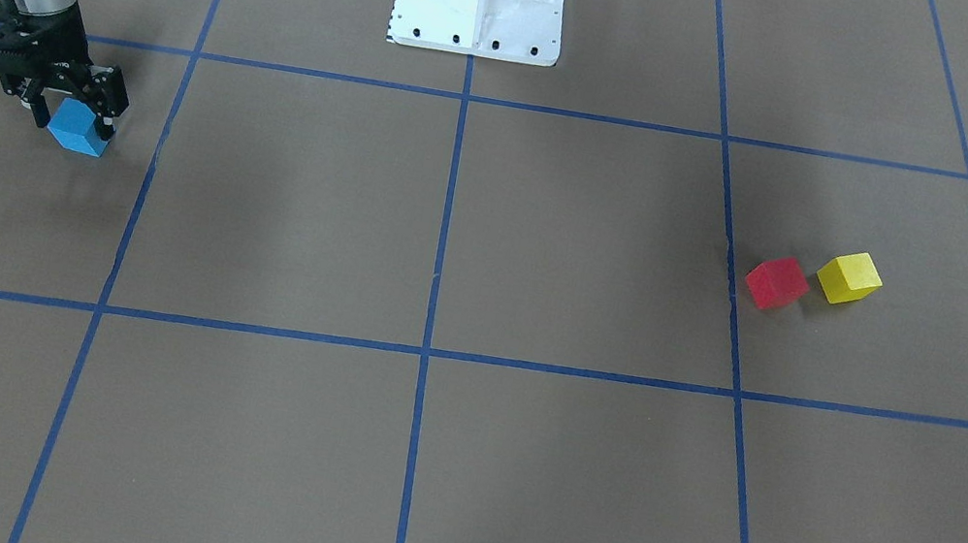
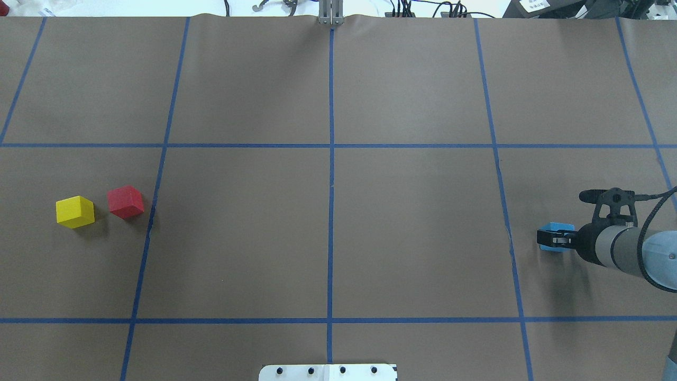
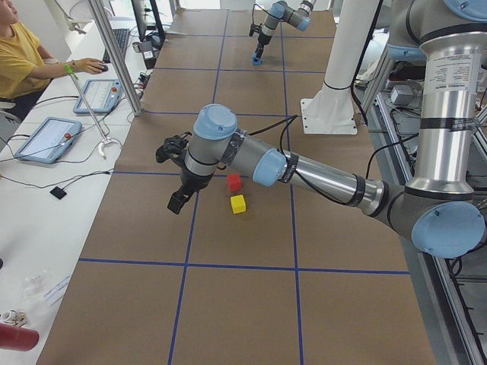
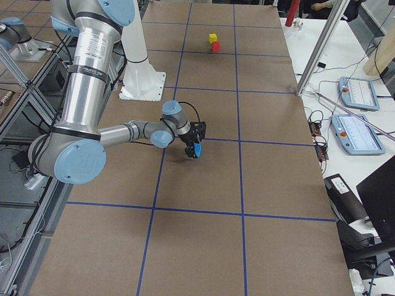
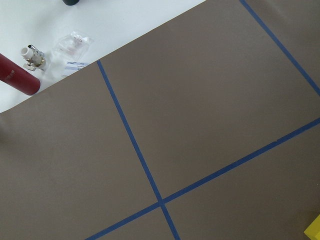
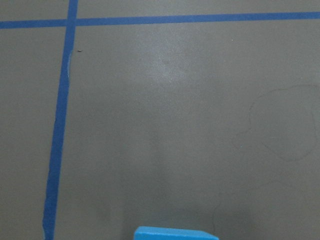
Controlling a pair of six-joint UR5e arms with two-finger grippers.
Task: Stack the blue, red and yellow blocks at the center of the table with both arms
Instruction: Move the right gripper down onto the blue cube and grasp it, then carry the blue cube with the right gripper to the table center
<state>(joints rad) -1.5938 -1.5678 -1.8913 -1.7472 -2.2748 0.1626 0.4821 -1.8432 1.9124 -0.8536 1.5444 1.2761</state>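
Closing the fingers of the right gripper around the blue block, still wide apart, low over the table toward the right end and well away from the centre; cannot tell whether touching the surface. Cannot tell how wide the fingers of the left gripper stand, seen only from the side, hanging over the table's left part near the red block and the yellow block. Lying just beside each other with a small gap, yellow farther left.

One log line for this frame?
right gripper: closing on blue block | left gripper: state unclear | red block, yellow block: side by side on table, unstacked
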